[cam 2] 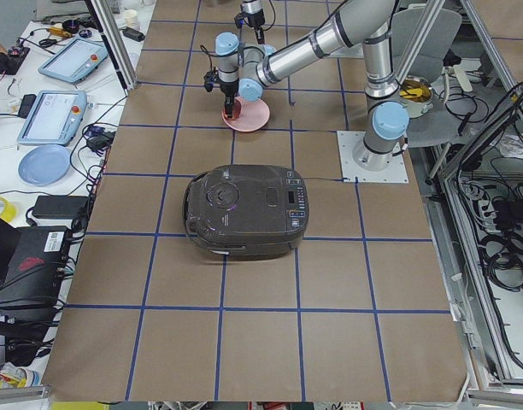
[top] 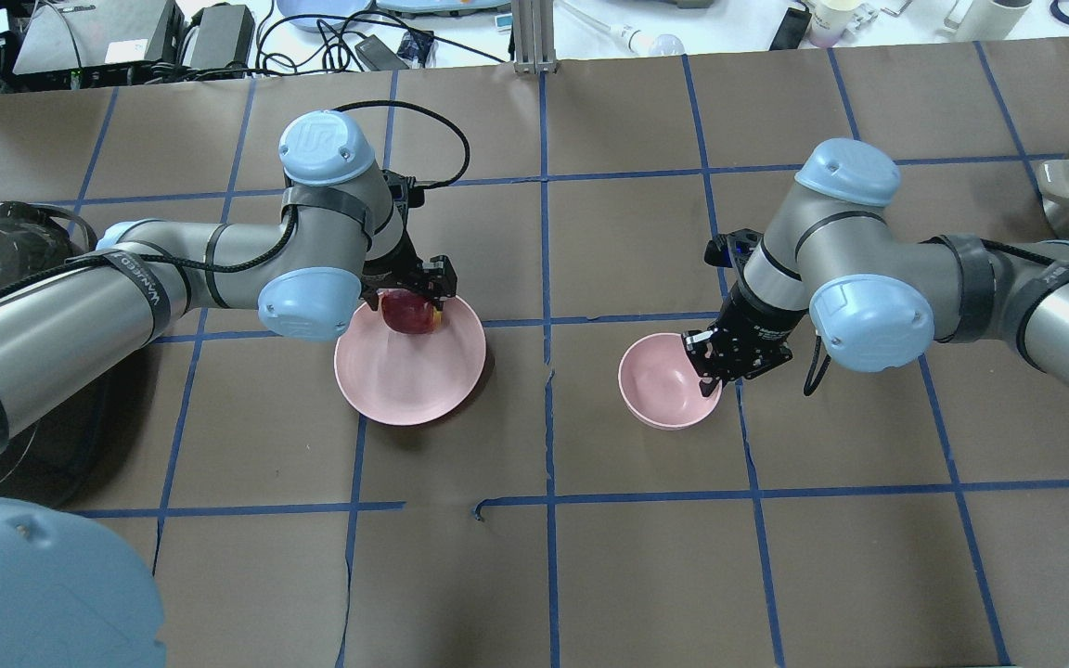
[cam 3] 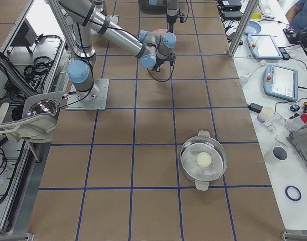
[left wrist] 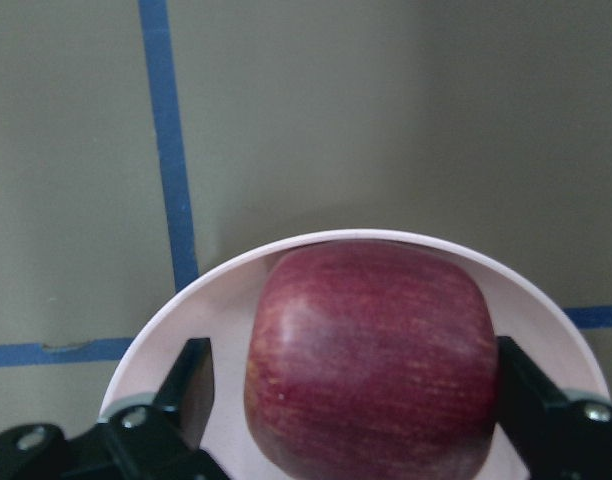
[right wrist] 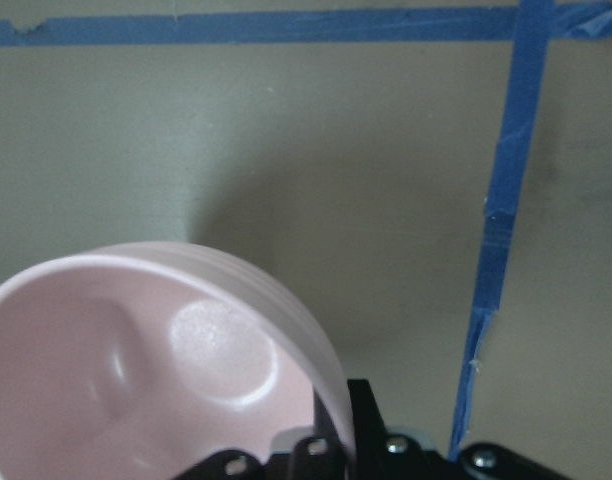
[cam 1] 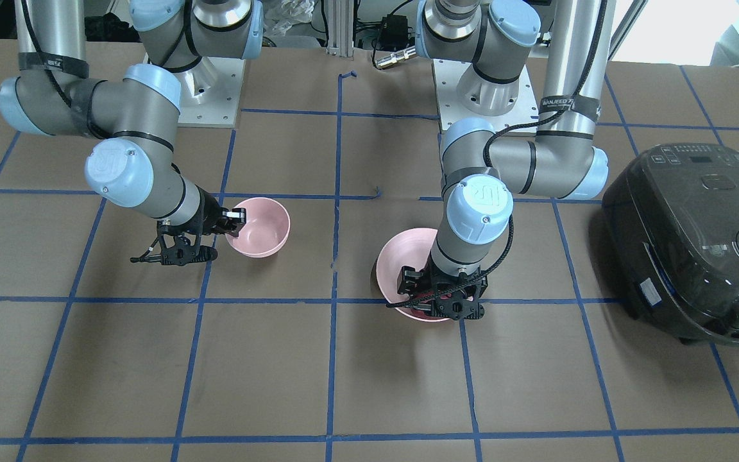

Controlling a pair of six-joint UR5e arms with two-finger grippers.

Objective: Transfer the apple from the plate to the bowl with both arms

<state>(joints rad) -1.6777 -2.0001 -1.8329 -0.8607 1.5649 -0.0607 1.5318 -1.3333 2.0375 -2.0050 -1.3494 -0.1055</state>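
The dark red apple (top: 409,311) lies on the far part of the wide pink plate (top: 405,380), which also shows in the front view (cam 1: 395,263). My left gripper (top: 412,304) is down over it. In the left wrist view the apple (left wrist: 371,360) sits between the two black fingers (left wrist: 521,395). One touches it, and the other stands a narrow gap off, so the gripper is open around it. The small deep pink bowl (top: 660,385) stands right of the plate. My right gripper (top: 709,371) is shut on its near right rim, as the right wrist view (right wrist: 336,440) shows.
A black rice cooker (cam 1: 696,244) stands beside the left arm, at the table's left end (cam 2: 244,209). A glass-lidded metal pot (cam 3: 203,160) sits far out on the right end. Blue tape lines grid the brown table.
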